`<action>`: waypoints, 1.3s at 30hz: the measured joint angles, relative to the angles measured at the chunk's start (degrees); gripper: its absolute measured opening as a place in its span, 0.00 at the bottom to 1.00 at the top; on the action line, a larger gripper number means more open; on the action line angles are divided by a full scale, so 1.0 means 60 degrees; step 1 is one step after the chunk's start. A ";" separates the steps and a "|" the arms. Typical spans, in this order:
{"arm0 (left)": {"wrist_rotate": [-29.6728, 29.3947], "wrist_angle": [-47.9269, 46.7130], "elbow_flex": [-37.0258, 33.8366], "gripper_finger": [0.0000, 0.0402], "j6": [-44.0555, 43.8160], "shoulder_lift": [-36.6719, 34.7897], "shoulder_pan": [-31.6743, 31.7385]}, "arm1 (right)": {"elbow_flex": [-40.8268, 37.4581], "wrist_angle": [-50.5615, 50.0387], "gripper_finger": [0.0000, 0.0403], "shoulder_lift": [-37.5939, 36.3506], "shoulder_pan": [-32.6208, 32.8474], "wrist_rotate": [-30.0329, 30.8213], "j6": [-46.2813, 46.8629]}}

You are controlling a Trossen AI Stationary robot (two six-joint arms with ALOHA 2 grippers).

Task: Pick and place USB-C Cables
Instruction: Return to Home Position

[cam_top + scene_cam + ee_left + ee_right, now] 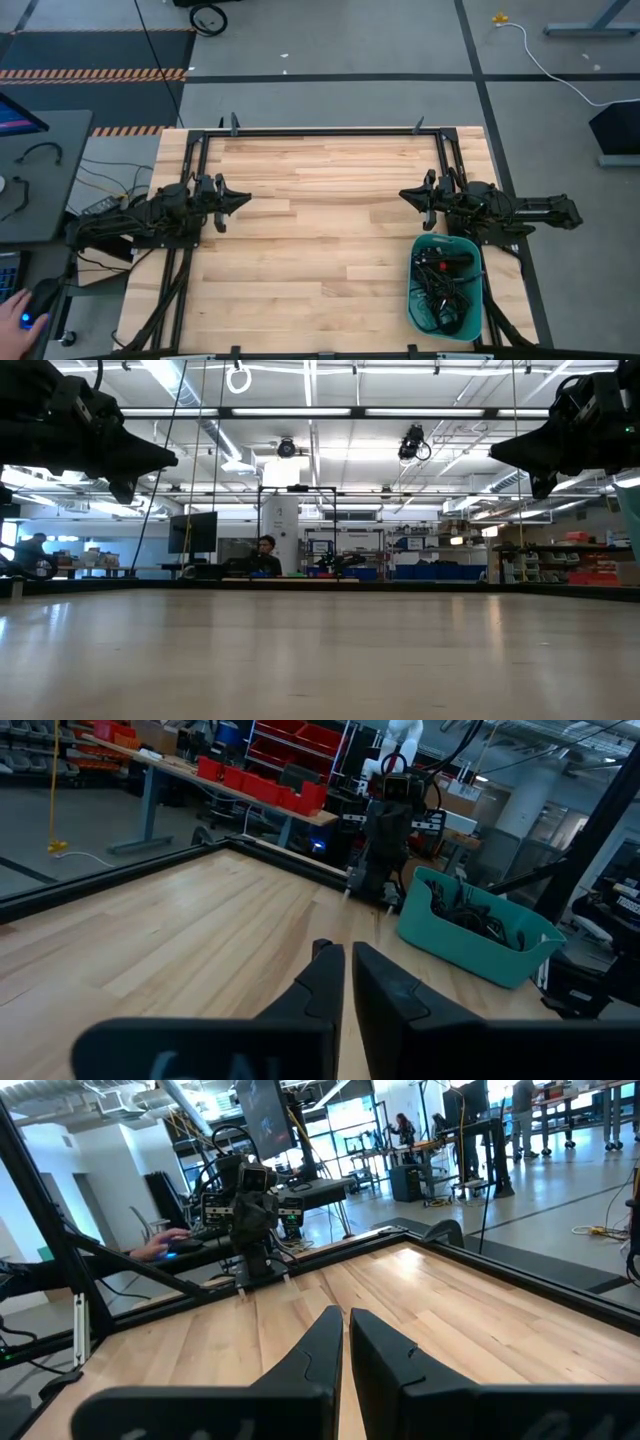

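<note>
You find the left gripper (240, 200) over the left side of the table (320, 270) and the right gripper (405, 195) near the teal bin (412, 300), which contains black cables (445, 285). Both sets of jaws are closed, gripping nothing.

Table (320, 260) bare across centre and left half; free passage there. Sole obstacle on the wood: teal bin (411, 295) at right side, holding USB-C Cables (440, 290).

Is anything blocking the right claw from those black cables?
Nothing visible. The USB-C Cables lie in the open teal bin; the right gripper hangs above the table near it, the left gripper opposite.
</note>
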 joint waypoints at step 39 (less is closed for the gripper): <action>0.0000 0.0000 0.0000 0.07 0.0004 0.0000 0.0000 | -0.0004 0.0000 0.07 0.0000 0.0000 0.0000 0.0000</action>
